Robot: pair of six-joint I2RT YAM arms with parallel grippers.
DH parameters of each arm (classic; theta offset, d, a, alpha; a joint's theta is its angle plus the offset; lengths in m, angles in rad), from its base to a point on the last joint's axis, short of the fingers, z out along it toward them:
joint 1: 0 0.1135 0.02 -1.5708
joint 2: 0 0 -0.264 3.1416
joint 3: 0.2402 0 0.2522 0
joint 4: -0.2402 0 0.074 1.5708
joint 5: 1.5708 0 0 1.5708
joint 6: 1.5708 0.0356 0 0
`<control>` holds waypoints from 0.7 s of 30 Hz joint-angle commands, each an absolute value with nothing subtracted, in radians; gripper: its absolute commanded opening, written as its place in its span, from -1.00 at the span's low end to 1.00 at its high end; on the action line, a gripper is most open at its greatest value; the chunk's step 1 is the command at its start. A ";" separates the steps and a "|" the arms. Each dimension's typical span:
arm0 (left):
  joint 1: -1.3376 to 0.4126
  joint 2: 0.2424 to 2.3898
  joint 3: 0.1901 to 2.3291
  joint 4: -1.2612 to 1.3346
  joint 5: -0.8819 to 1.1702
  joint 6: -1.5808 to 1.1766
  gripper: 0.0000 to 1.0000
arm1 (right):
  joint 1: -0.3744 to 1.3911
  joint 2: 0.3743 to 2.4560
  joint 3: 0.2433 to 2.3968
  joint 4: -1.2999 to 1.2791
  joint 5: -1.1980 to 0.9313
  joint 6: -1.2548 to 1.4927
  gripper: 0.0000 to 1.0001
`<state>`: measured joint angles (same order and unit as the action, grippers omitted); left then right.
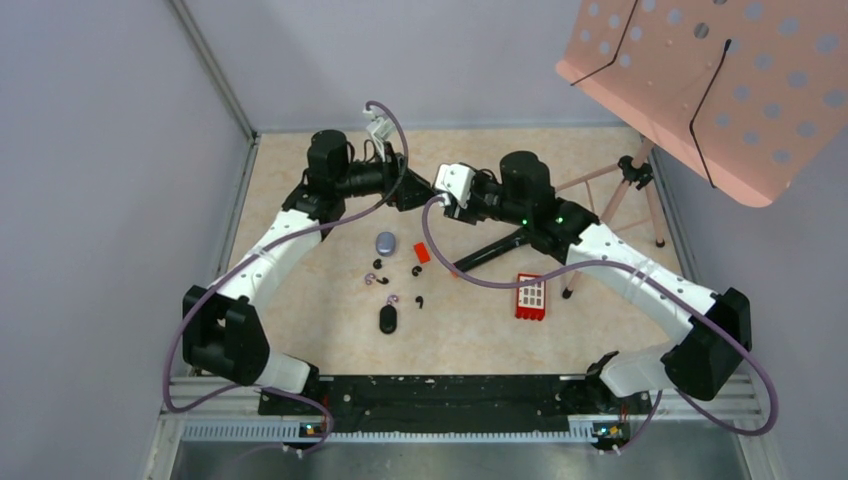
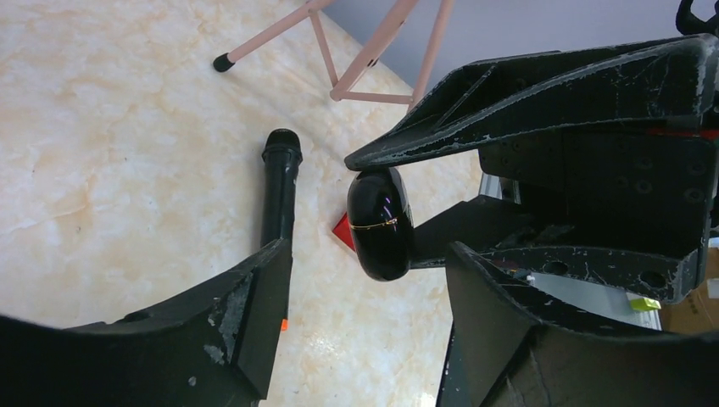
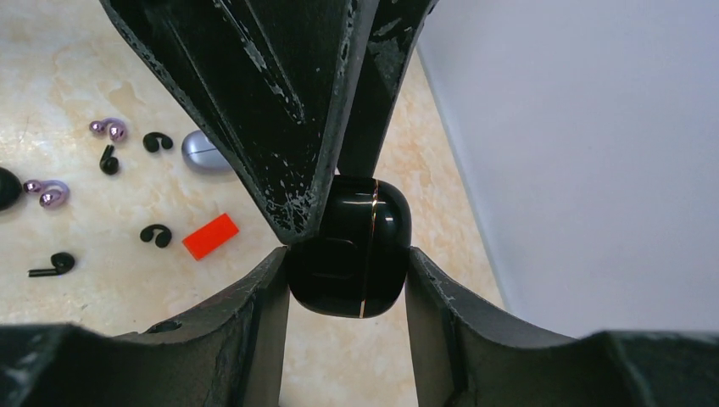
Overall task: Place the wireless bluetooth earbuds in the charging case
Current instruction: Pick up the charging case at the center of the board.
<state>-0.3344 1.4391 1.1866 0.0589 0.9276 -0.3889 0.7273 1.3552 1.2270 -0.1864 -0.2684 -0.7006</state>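
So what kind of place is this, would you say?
Probably a robot lab work cell: the left arm and right arm bolted to a metal rail, plain grey panels walling in the tabletop, and earbuds and a red block laid out as props.

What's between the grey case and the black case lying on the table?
Loose earbuds, some black, some purple-tipped, lie scattered between the grey case and the black case, seen in the top view.

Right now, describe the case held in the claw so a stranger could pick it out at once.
Find the marbled table, then its far middle. There the right claw pinches a glossy black case, egg-shaped, with a thin gold seam. Unlike the loose black case and the lilac-grey case lying on the table, it is gripped.
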 commanded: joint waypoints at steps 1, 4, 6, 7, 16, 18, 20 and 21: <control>-0.345 1.455 1.239 0.066 0.966 -0.355 0.40 | 0.755 1.360 1.287 -0.110 -0.255 -0.741 -0.47; -0.353 1.469 1.255 0.036 0.974 -0.334 0.25 | 0.759 1.360 1.283 -0.088 -0.252 -0.752 -0.46; -0.356 1.476 1.260 0.034 0.979 -0.336 0.17 | 0.767 1.355 1.271 -0.070 -0.247 -0.772 -0.46; -0.358 1.480 1.262 0.034 0.983 -0.336 0.13 | 0.770 1.352 1.265 -0.062 -0.247 -0.786 -0.46; -0.359 1.511 1.285 0.041 1.035 -0.331 -0.61 | 0.776 1.338 1.230 -0.050 -0.258 -0.857 -0.25; -0.360 1.518 1.294 0.037 1.042 -0.323 -0.91 | 0.776 1.343 1.246 -0.091 -0.247 -0.846 0.16; -0.357 1.519 1.301 0.023 1.046 -0.299 -1.00 | 0.766 1.349 1.293 -0.172 -0.248 -0.795 0.46; -0.355 1.517 1.302 0.021 1.050 -0.285 -1.00 | 0.734 1.352 1.333 -0.270 -0.296 -0.767 0.53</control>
